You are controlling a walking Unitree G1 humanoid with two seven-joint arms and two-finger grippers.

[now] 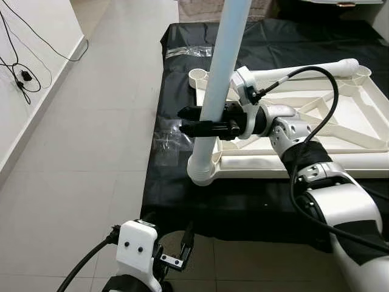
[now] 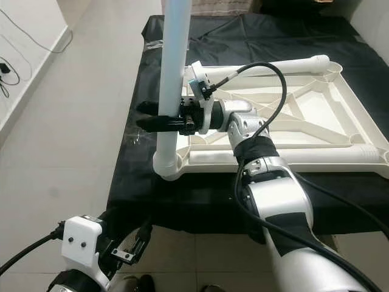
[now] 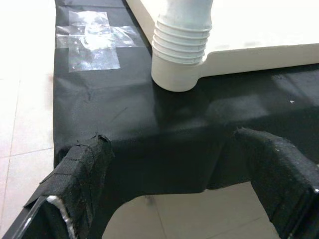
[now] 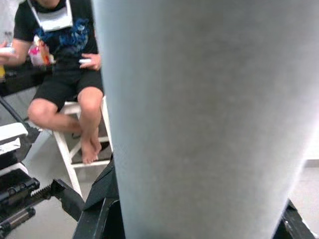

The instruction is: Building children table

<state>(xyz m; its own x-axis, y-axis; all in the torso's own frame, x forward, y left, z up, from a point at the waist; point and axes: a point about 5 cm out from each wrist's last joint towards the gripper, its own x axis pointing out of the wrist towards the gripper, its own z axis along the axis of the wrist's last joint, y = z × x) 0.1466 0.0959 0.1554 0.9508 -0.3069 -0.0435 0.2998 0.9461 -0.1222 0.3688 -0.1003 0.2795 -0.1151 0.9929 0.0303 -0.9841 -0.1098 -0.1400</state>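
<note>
A white children's table top (image 1: 304, 164) lies upside down on a black-covered surface (image 1: 182, 201). A pale table leg (image 1: 222, 67) stands upright in the near-left corner socket (image 1: 203, 170), its ribs still showing above the socket. My right gripper (image 1: 189, 120) is shut on this leg at mid height, one black finger on each side. A second leg (image 1: 304, 70) lies along the far edge, and a third leg (image 2: 340, 155) along the near edge. My left gripper (image 3: 174, 184) hangs open at the surface's front edge, apart from the socket.
Clear plastic film (image 1: 164, 137) is taped to the black cover beside the leg. An empty socket (image 1: 199, 76) sits at the far-left corner. Cables (image 1: 21, 76) hang against the left wall. A person (image 4: 65, 74) sits on a white stool.
</note>
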